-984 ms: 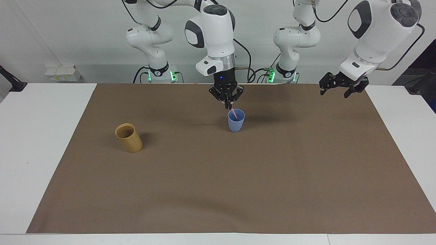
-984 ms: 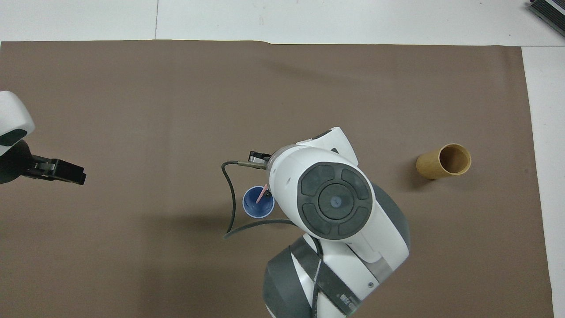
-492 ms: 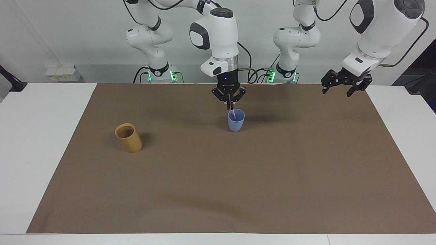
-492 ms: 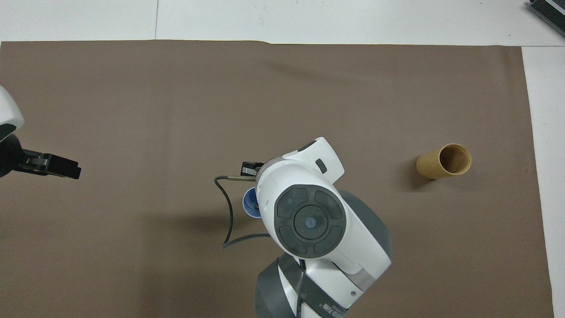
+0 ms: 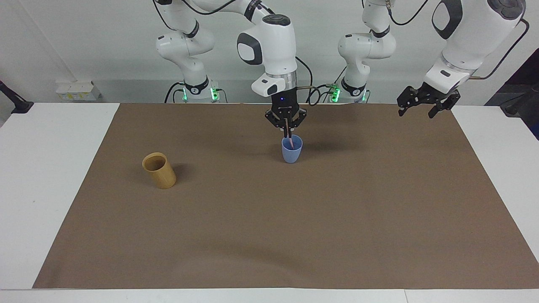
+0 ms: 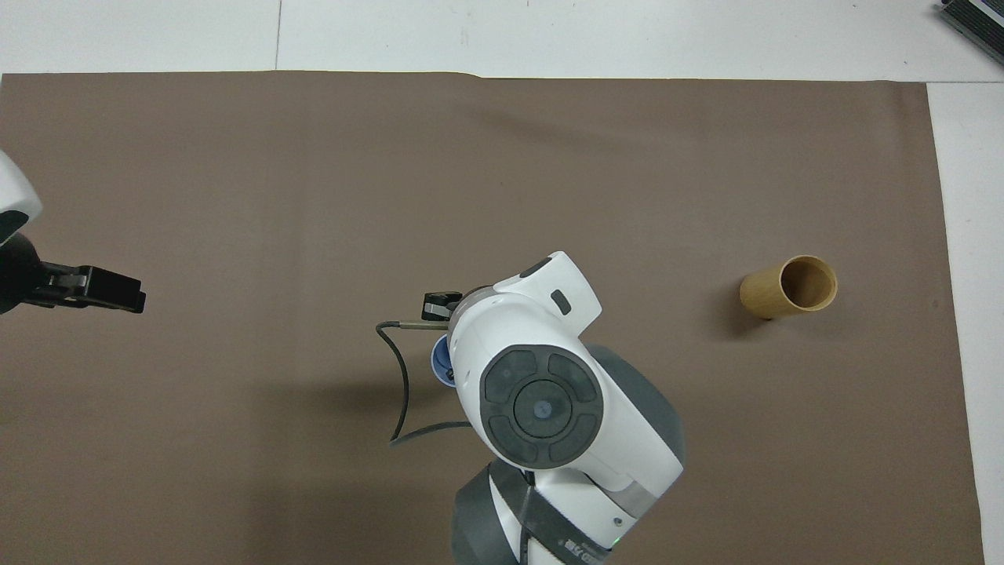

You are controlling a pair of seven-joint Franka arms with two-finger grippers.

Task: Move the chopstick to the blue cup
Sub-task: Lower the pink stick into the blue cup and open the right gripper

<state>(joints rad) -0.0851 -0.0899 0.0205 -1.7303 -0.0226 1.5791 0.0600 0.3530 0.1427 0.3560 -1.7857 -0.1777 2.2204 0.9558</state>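
The blue cup (image 5: 291,154) stands upright on the brown mat, on the robots' half and about midway between the two arms. Directly over its mouth hangs my right gripper (image 5: 288,134), pointing steeply down and shut on the chopstick (image 5: 290,142). This thin pink stick runs from the fingertips down into the cup. In the overhead view my right arm covers that gripper and the chopstick, and only a sliver of the blue cup (image 6: 439,362) shows. My left gripper (image 5: 417,111) waits open and empty in the air over the mat's side at the left arm's end, as the overhead view confirms (image 6: 118,290).
A tan cylindrical cup (image 5: 159,170) stands toward the right arm's end of the table, a little farther from the robots than the blue cup; it also shows in the overhead view (image 6: 788,286). The brown mat (image 5: 269,235) covers most of the white table.
My right gripper has come down a little over the blue cup, bringing the chopstick deeper inside. The left gripper drew slightly back and up.
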